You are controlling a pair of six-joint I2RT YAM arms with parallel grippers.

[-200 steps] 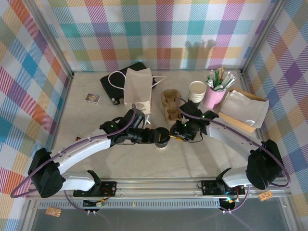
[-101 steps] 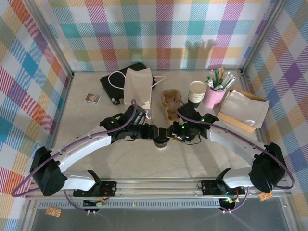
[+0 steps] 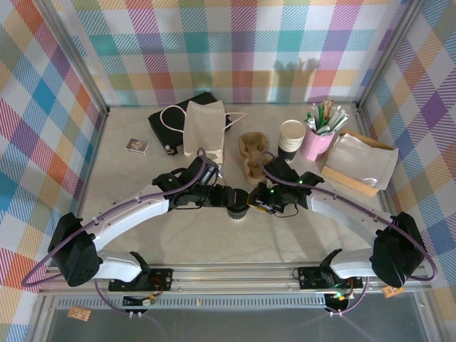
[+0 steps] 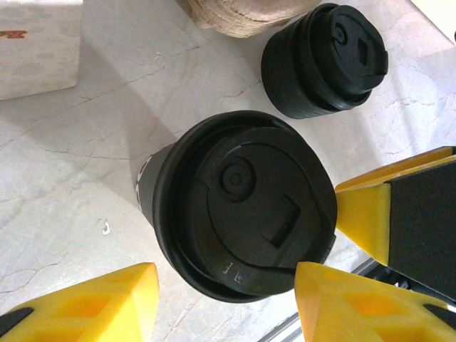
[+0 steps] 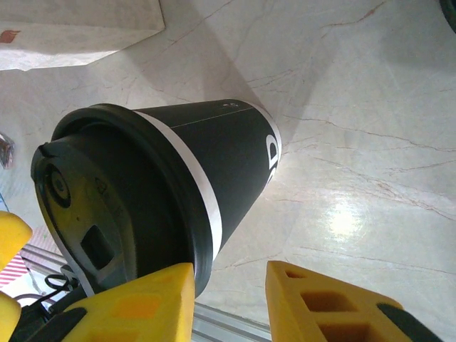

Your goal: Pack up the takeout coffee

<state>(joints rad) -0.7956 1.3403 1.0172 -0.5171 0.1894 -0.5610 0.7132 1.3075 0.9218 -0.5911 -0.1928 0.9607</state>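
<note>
The left claw (image 4: 224,285) stands half apart astride the black paper takeout coffee cup (image 4: 242,206), white-banded and black-lidded, at the middle of the pale marbled tabletop (image 4: 92,142); whether it clamps, I cannot tell. The right claw (image 5: 229,279) is apart, its gap empty, with one finger against the lid's rim.

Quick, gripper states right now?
Left gripper: straddles the lidded coffee cup; grip cannot be told.
Right gripper: open, beside that cup.

Takeout coffee (image 4: 239,235) stands on table (image 4: 85,157); lid stack (image 4: 324,60) nearby.
</note>
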